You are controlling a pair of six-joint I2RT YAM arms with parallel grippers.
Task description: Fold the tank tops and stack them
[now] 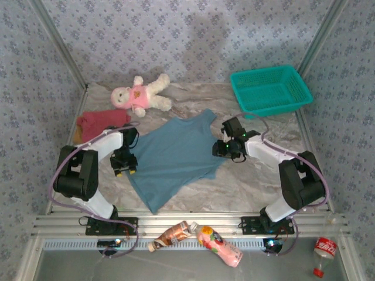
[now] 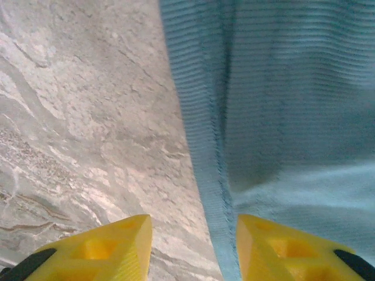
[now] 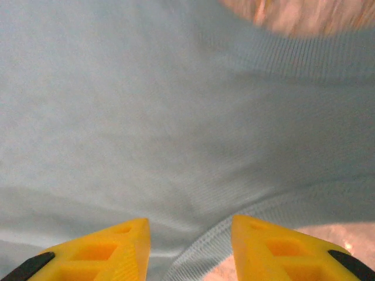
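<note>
1. Patterned walls closed in the scene on three sides, so you had little room to swing cloth outward.
2. The worktop was a marbled grey sheet, slightly rumpled. It looked matte, and I judged cloth would drag on it, not slide.
3. The blue tank top lay spread flat mid-worktop between the two arms, straps toward the right, hem toward the left. It was thin ribbed knit. I judged it light, limp and stretchy, so it would sag from any single hold. The stitched left and right edges were the best places to take it, one per pincer.
4. The teal basket sat at the rear right, well apart from the cloth.
5. The dark red tank top lay bunched at the left rear, near the plush doll.
6. Your left pincer stood at the top's left edge. In its wrist view the jaws were apart, straddling the ribbed edge and not clamping it.
7. Your right pincer stood at the right edge. Its jaws were likewise apart over the seamed edge, gripping nothing.
8. Three bottles lay on the near rail, clear of the work.
</note>
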